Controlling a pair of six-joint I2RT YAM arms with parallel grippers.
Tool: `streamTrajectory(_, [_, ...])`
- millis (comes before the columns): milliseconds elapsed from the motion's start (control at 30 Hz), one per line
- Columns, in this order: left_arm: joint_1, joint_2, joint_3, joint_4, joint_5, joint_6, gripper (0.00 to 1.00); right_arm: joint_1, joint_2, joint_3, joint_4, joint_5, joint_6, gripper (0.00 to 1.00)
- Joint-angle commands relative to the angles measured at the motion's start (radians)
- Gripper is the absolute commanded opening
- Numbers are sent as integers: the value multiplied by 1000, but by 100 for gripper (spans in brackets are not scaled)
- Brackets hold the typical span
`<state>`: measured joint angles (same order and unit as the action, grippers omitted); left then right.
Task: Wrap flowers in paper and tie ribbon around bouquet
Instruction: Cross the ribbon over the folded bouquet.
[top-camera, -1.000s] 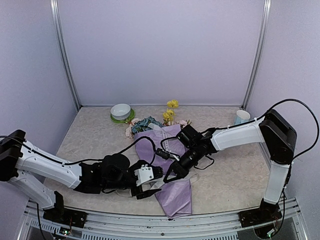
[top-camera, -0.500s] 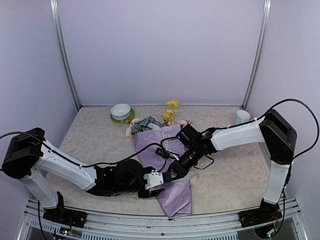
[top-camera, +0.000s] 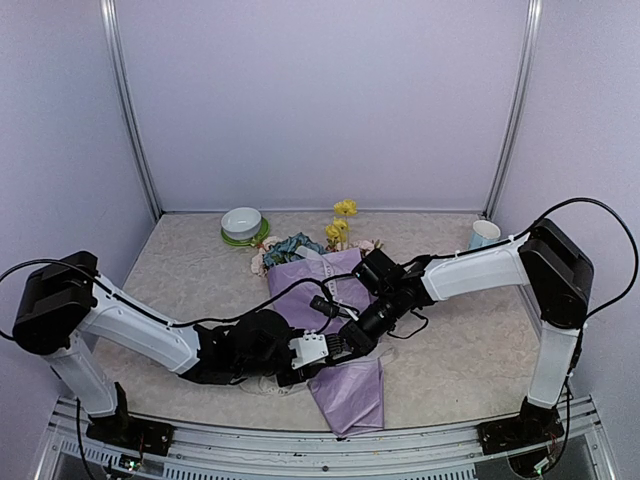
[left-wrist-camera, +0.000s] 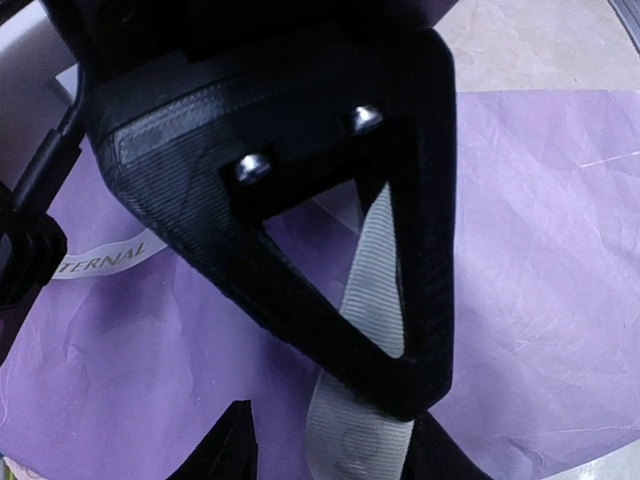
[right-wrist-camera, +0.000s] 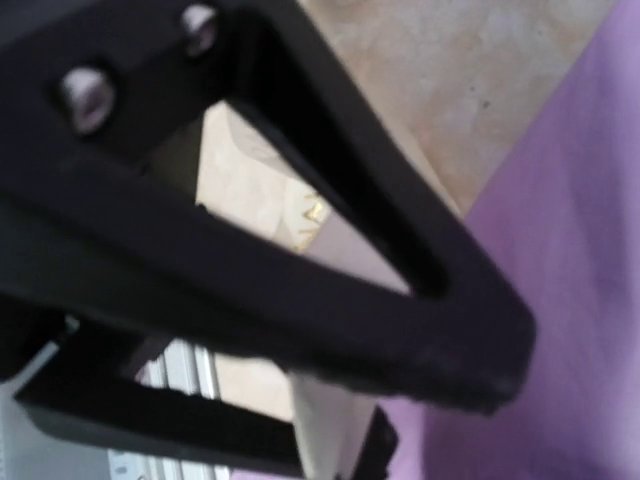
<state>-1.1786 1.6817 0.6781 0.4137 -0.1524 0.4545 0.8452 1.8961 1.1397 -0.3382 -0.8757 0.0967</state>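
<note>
Black claw (right-wrist-camera: 425, 415) against lilac paper (right-wrist-camera: 560, 260)

White bowl (top-camera: 242, 220) sitting on green saucer (top-camera: 231, 239), well beyond left gripper (top-camera: 338, 346), off to its left. Pale blue cup (top-camera: 484, 234) standing well beyond right gripper (top-camera: 352, 337), off to its right. Beige mottled tabletop (top-camera: 180, 275) lying beneath both.

Left tool (top-camera: 320, 346) now farther right, narrower, astride the ribbon (left-wrist-camera: 368, 290).

Matt, ridged black plastic left fingers (left-wrist-camera: 425, 200) hang over crinkly matt lilac paper (left-wrist-camera: 540, 250) and a woven, faintly sheened cream ribbon (left-wrist-camera: 372, 270), with smooth mottled beige table (left-wrist-camera: 530, 40) beyond them.
</note>
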Motion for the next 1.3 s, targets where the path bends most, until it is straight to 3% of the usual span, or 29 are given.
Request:
streamTrajectory(0, [8,25,34,-28,18,1,35,-9,-32,6,-3,-19,-15,0])
streamTrajectory(100, [7,30,58,-51,41,-11,1,-10,-38,7,-8,-17,-22,0])
streamTrajectory(200, [16,18,55,-53,102,-30,0,-15,-64,-4,-3,-17,-28,0])
streamTrajectory(433, [93,-13,72,-130,346,-78,0,-91,-149,-83,84,-100,1,36])
streamTrajectory(533, [99,-18,73,-138,374,-72,0,-122,-142,-87,97,-92,4,41])
streamTrajectory(767, [122,-15,93,-130,443,-82,0,-127,-41,-18,24,49,-7,22])
streamTrajectory(933, [191,-47,73,-37,547,-128,0,-127,-28,-39,-39,51,-70,8])
streamTrajectory(1267, [234,44,150,-34,517,-175,0,-127,-56,-101,-169,-126,-262,4])
